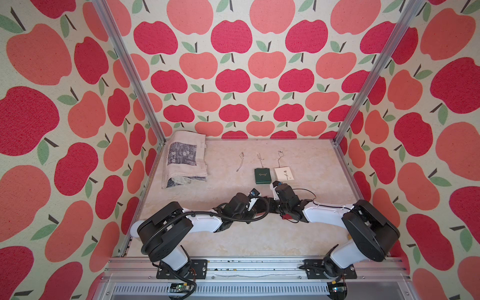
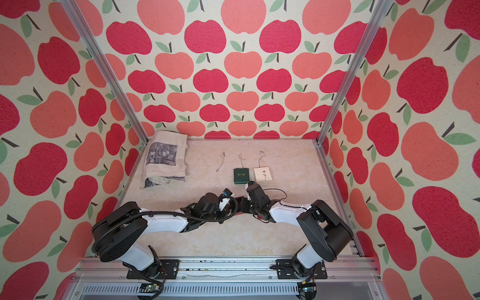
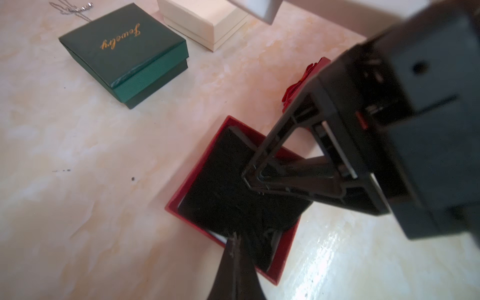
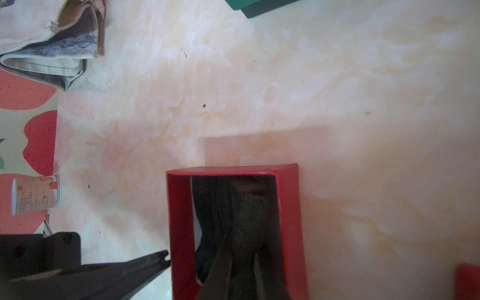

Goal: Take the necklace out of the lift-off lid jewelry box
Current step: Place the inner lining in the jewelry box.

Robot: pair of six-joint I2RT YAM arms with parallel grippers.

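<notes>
Closest to the left wrist lens, at bottom centre, my left pincer (image 3: 235,237) is fully closed, its tip at the edge of the black padded insert (image 3: 220,187) inside the open red square cardboard jewelry box (image 3: 198,168) on the marbled bench (image 3: 104,168). My right pincer (image 3: 250,179) has its tips slightly apart on that insert, mid-frame. I cannot make out the necklace in it.

Apple-print walls (image 1: 233,78) enclose a pale marbled tabletop (image 1: 233,233), framed by aluminium posts (image 1: 131,72).
</notes>
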